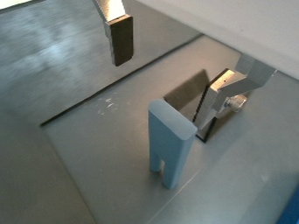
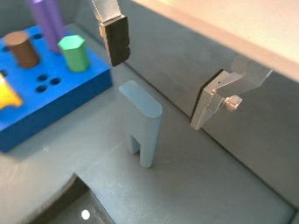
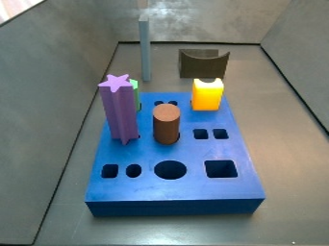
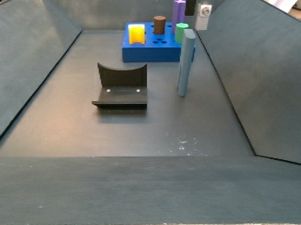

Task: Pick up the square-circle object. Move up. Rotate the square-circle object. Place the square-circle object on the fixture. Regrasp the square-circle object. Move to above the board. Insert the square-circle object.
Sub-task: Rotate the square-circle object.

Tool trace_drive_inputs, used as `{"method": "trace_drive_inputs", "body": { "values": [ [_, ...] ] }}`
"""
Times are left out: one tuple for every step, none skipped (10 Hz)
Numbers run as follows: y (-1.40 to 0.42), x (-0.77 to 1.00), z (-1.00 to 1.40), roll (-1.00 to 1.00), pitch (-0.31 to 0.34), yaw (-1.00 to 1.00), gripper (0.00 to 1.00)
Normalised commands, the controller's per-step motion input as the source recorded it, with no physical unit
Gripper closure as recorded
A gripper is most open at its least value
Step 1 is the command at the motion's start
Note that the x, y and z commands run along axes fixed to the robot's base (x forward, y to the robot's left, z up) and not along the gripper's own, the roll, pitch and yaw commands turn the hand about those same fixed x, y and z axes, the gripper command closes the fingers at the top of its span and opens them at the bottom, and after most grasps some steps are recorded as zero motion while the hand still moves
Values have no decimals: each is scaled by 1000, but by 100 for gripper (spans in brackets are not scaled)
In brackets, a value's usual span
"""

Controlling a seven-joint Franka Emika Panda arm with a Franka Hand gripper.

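The square-circle object [image 2: 142, 122] is a slim grey-blue peg standing upright on the grey floor, just off the end of the blue board [image 2: 47, 101]; it also shows in both side views [image 3: 144, 48] [image 4: 185, 66]. My gripper [image 1: 163, 96] hangs above it, open, its two fingers [image 2: 114, 39] spread wide to either side of the peg's top and touching nothing. The dark fixture [image 4: 120, 88] with its dipped top sits on the floor a short way from the peg. A side view shows only a silver bit of the gripper [image 4: 202, 10] at the frame's top edge.
In the board stand a purple star peg [image 3: 119, 106], a brown cylinder [image 3: 166, 125], a yellow block [image 3: 207, 93] and a green peg [image 2: 73, 52]. Several holes in the board [image 3: 221, 169] are unfilled. Grey walls [image 4: 235, 70] slope up around the floor.
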Motion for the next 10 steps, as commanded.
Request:
{"method": "trace_drive_inputs", "body": {
  "values": [
    [-4,21,-9,-21,9,1000,0],
    [-4,21,-8,-22,10,1000,0],
    [-4,21,-8,-23,10,1000,0],
    [-4,21,-8,-24,11,1000,0],
    [-4,21,-8,-26,11,1000,0],
    [-4,21,-8,-27,12,1000,0],
    [-4,21,-8,-29,13,1000,0],
    [-4,22,-7,-30,13,1000,0],
    [-4,22,-7,-33,15,1000,0],
    [-4,22,-7,-35,15,1000,0]
  ]
}}
